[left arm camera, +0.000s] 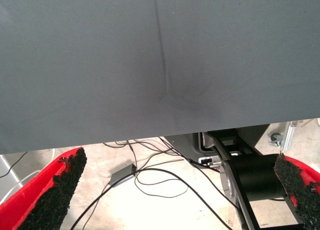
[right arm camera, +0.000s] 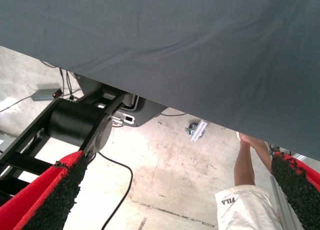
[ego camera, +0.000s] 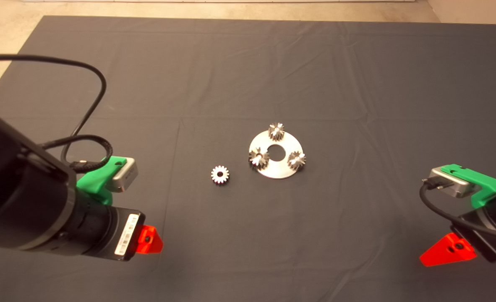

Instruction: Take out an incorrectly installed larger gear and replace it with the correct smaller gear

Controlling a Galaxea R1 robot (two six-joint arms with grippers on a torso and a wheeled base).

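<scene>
A round silver plate [ego camera: 280, 170] with a centre hole lies mid-mat and carries three gears. The gear at its left rim [ego camera: 258, 157] looks a little darker and wider, so I take it for the larger gear. The other two [ego camera: 276, 131] [ego camera: 297, 160] are at the far and right rims. The smaller gear [ego camera: 220, 174], bright silver with a dark centre hole, lies loose on the mat left of the plate. My left gripper [ego camera: 149, 240] waits at the lower left, open and empty. My right gripper [ego camera: 445, 251] waits at the lower right, also open and empty.
The dark mat [ego camera: 248, 75] covers the table and is creased. Both wrist views look past the mat's edge to the floor, with cables [left arm camera: 150, 175] and the robot's base [right arm camera: 80, 122]. A person's leg [right arm camera: 245, 165] in white shorts stands there.
</scene>
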